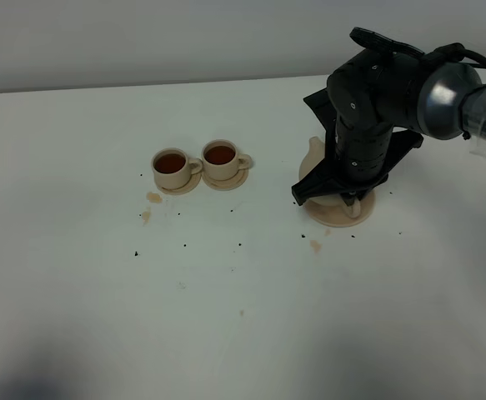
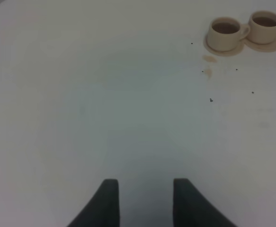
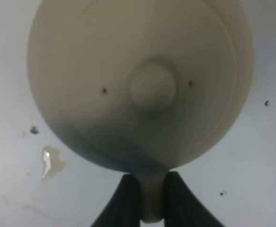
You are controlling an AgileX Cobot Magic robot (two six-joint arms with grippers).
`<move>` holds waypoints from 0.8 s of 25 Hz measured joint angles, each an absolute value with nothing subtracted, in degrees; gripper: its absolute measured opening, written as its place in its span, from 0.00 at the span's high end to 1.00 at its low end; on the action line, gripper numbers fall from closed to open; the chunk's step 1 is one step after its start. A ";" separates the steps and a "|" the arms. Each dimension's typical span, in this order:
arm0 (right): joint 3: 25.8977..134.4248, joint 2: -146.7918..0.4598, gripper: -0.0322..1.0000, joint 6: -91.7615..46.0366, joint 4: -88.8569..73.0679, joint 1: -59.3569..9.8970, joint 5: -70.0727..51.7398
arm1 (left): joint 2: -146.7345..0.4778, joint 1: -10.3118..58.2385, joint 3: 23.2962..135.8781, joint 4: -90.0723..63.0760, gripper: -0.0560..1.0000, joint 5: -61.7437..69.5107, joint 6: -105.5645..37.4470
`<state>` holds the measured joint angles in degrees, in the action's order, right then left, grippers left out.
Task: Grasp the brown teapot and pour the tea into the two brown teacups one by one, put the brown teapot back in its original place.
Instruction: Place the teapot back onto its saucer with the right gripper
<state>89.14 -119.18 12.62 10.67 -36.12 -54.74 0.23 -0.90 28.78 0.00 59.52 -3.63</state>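
Right end effector (image 3: 147, 198) clamped tight on loop handle of teapot (image 3: 142, 80), fingers (image 3: 126, 201) either side of handle. Teapot upright, lid knob centred, held just above big saucer plate (image 1: 343, 215) at right of counter (image 1: 226, 317). Arm covers most of teapot from above; spout pokes out toward cups. Tea puddle on counter just beside plate. Two teacups (image 1: 201, 163) well apart to left, side by side on small saucers, both holding dark tea. Left end effector (image 2: 145, 201) parted, holding nothing, over bare counter.
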 joint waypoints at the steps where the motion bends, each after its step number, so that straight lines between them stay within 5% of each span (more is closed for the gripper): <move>1: 89.14 -119.48 0.84 12.76 11.11 -36.12 -54.70 | 0.23 -0.90 28.78 0.00 0.64 59.52 -3.63; 20: 89.10 -121.39 0.84 13.15 11.11 -36.07 -55.14 | 0.23 -0.90 28.78 0.00 0.64 59.52 -3.63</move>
